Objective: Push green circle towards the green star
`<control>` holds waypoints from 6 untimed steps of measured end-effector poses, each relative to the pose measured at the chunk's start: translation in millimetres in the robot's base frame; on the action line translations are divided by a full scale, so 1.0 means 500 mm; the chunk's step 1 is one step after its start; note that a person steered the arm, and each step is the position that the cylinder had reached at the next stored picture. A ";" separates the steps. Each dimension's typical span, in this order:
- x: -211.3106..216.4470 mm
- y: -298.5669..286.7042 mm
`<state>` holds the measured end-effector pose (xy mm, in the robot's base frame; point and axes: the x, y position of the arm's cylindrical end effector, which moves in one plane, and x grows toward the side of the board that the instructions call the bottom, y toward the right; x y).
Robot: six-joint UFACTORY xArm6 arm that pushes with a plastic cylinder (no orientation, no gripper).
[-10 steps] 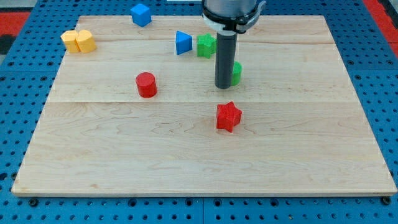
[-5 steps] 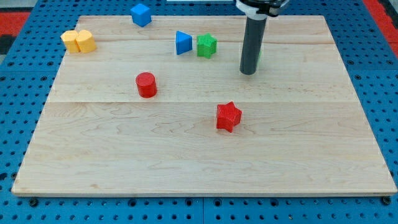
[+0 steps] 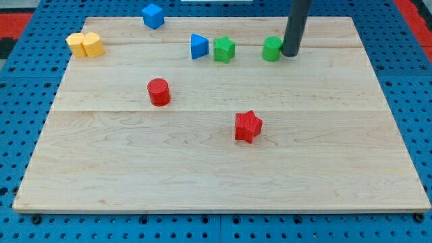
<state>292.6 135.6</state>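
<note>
The green circle [image 3: 272,48] sits on the wooden board near the view's top, right of centre. The green star [image 3: 224,49] lies a short way to its left, with a gap between them. My tip [image 3: 291,53] stands just to the right of the green circle, touching or nearly touching its right side. The dark rod rises from there out of the view's top.
A blue triangular block [image 3: 198,46] sits right beside the green star on its left. A blue cube [image 3: 153,15] lies at the top edge. Two yellow blocks [image 3: 85,44] sit at top left. A red cylinder [image 3: 158,92] and a red star [image 3: 248,126] lie mid-board.
My tip has moved up and to the right, from the green circle's left side round to its right. The green circle now sits further up and right, level with the green star.
</note>
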 end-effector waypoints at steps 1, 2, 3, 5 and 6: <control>0.000 -0.046; -0.003 -0.036; -0.057 -0.007; -0.113 -0.080; -0.088 -0.146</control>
<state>248.4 62.5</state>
